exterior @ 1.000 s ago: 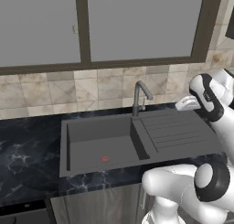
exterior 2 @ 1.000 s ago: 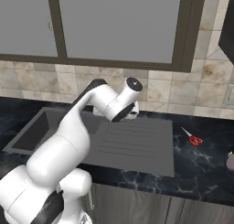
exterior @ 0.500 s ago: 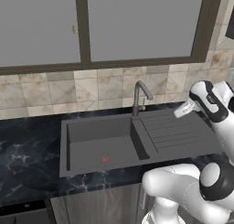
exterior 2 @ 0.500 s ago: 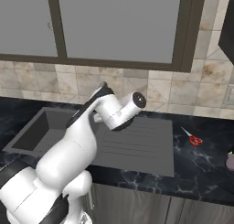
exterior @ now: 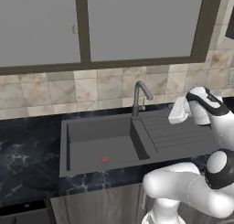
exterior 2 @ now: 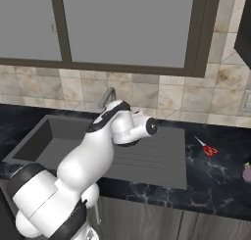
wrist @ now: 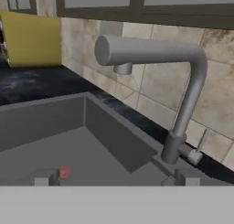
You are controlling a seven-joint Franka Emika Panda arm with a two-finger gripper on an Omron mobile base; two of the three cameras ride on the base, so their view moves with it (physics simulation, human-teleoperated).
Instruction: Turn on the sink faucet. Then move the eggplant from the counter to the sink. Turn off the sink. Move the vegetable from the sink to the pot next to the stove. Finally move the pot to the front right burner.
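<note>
So the sink faucet (exterior: 139, 97) is sitting at the back edge of the sink (exterior: 98, 147), right between the basin and the ribbed drainboard, and our gripper (exterior: 176, 114) has edged slightly left and down toward it since a second ago, jaws wide apart and holding nothing. From the right base view we also get the eggplant (exterior 2: 246, 172) out on the counter (exterior 2: 220, 173) at the far right edge, with red scissors (exterior 2: 208, 148) between it and the sink, while our hand view shows the faucet's little side lever up close, plus a yellow thing (wrist: 32, 39) over on the counter.
</note>
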